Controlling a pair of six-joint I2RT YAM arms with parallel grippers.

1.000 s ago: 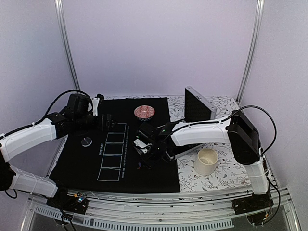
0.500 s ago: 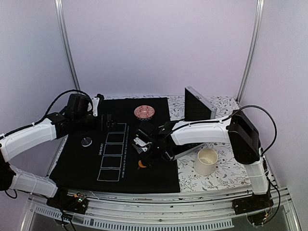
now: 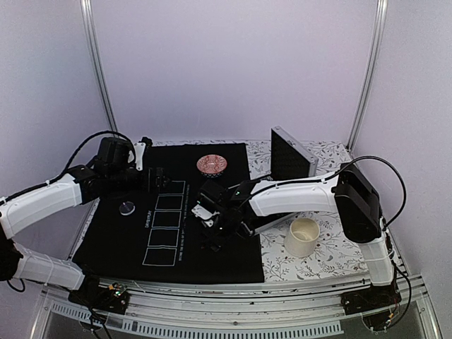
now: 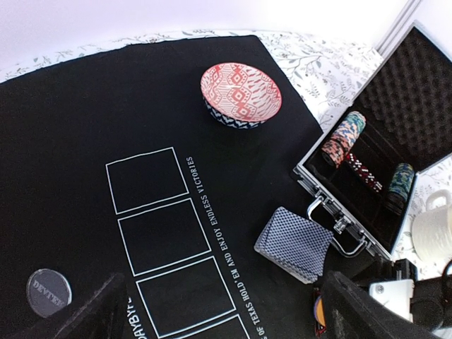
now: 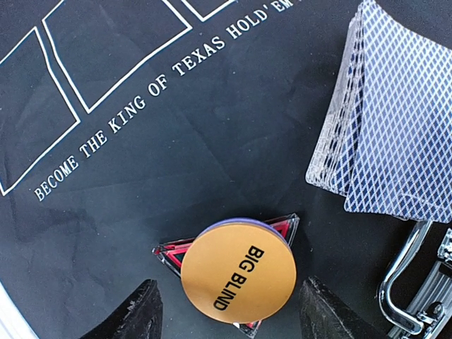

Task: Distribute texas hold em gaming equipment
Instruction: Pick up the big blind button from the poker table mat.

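In the right wrist view an orange "BIG BLIND" disc (image 5: 238, 272) lies on a purple disc, and both rest on the red triangle marker (image 5: 169, 256) on the black mat. My right gripper (image 5: 229, 286) is open, one finger on each side of the stack with a gap at both. The grey-blue card deck (image 5: 395, 127) lies just beyond it. My left gripper (image 4: 226, 296) is open over the mat's printed boxes with nothing between its fingers. It has the card deck (image 4: 293, 242) ahead on its right. Striped chips (image 4: 344, 136) sit in the open case.
A red patterned bowl (image 3: 212, 164) stands at the mat's far edge. The metal case (image 3: 293, 154) stands open to the right of the mat, with a white cup (image 3: 304, 236) in front of it. A grey dealer disc (image 3: 127, 207) lies on the mat's left.
My right gripper's jaws have widened, and the orange disc now lies free on the triangle marker between them. The left arm has not moved.
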